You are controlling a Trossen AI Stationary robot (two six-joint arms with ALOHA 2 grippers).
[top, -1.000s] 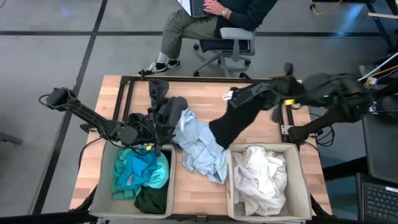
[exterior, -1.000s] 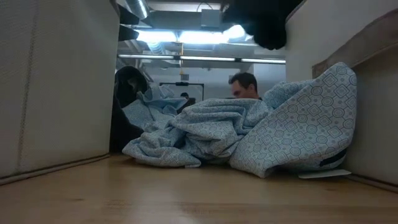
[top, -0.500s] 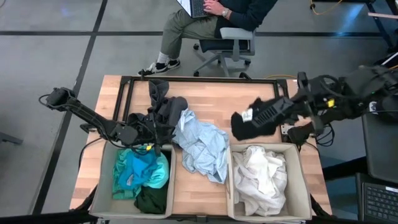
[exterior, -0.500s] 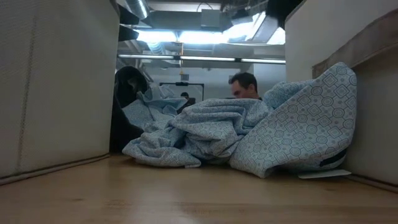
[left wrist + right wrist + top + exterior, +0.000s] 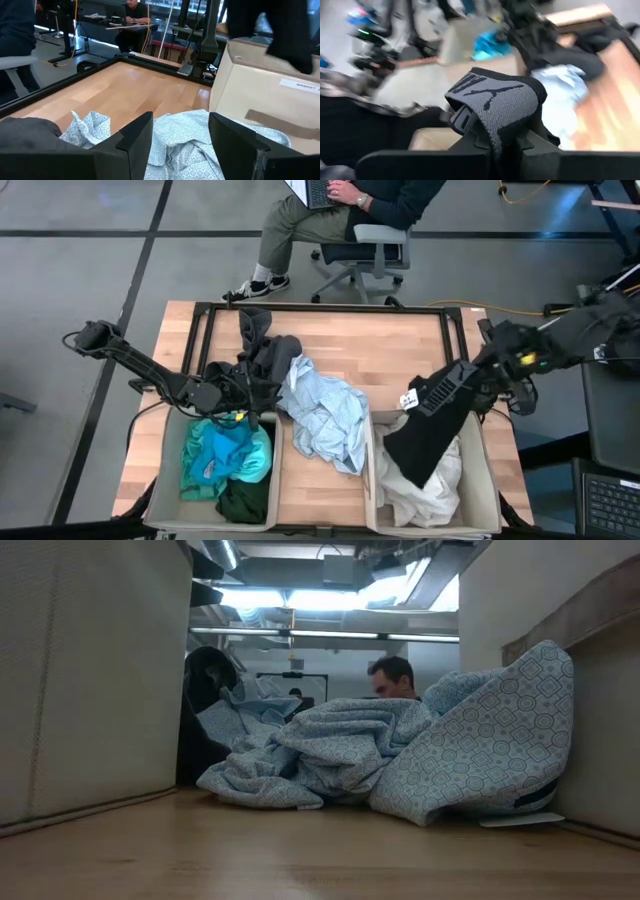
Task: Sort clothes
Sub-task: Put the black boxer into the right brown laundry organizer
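Right gripper [image 5: 470,377] is clamped tight on a black garment [image 5: 425,430], which hangs over the right bin [image 5: 484,470] above the white clothes [image 5: 438,480]. Left gripper [image 5: 252,392] has fingers part open, holding nothing, at the dark grey garment [image 5: 268,360]. Pale blue garment [image 5: 325,412] lies between the bins. Turquoise garment [image 5: 228,453] and dark green garment [image 5: 243,502] sit in the left bin [image 5: 160,480].
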